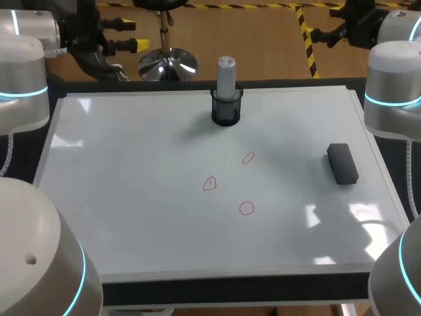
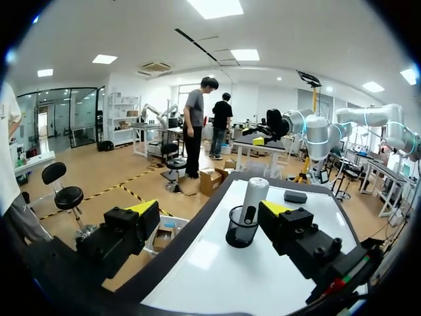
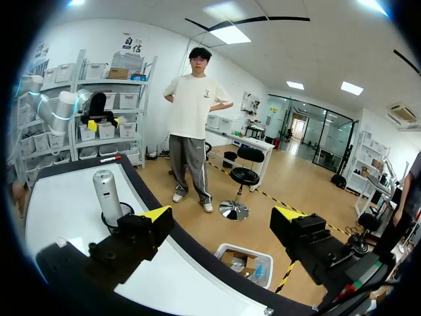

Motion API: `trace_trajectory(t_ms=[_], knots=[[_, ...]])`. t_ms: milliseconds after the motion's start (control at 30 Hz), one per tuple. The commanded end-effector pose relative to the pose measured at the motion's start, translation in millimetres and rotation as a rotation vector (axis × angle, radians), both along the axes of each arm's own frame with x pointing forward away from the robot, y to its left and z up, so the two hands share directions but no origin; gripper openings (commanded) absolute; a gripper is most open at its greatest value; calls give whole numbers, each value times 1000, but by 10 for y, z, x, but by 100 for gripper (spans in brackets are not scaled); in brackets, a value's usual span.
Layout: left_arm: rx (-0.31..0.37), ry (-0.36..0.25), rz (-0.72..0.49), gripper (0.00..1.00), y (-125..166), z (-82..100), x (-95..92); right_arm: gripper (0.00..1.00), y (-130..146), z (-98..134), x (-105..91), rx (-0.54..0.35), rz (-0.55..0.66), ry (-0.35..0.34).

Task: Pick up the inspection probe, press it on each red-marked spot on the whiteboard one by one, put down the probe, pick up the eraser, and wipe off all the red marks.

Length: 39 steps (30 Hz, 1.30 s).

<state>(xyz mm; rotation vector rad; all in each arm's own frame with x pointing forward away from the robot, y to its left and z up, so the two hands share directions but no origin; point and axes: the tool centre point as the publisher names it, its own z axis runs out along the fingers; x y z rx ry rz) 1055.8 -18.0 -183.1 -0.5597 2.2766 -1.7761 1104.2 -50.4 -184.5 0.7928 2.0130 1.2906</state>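
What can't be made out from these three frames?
- Probe tip: hidden inside its black holder, every view.
- Red marks: head view only; neither wrist view shows them.
- Eraser: outside right wrist view; tiny in left wrist view.
- Right claw: head view shows only a dark shape, tips indistinct.

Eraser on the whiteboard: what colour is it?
The eraser is dark grey, nearly black; the head view shows it best.
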Motion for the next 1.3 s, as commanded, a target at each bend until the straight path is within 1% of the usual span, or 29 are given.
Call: trace_trajectory(t_ms=[33, 167, 333, 400, 500, 667, 833, 1000, 1300], knots=[[-4, -1, -65, 100, -23, -38, 68, 100, 0, 0, 0, 0, 0, 0], [-5, 1, -100, 100, -54, -55, 62, 100, 0, 0, 0, 0, 0, 0], [-19, 1, -189, 100, -107, -84, 33, 100, 0, 0, 0, 0, 0, 0], [-5, -2, -212, 100, -131, -95, 22, 100, 0, 0, 0, 0, 0, 0], [-5, -1, -227, 100, -165, -103, 14, 100, 0, 0, 0, 0, 0, 0], [-31, -7, -257, 100, -218, -98, -4, 100, 0, 0, 0, 0, 0, 0], [-26, -19, -290, 100, -294, -119, -29, 100, 0, 0, 0, 0, 0, 0], [-34, -30, -334, 100, -396, -156, -74, 100, 0, 0, 0, 0, 0, 0], [-41, -31, -385, 100, -538, -239, -145, 100, 0, 0, 0, 0, 0, 0]])
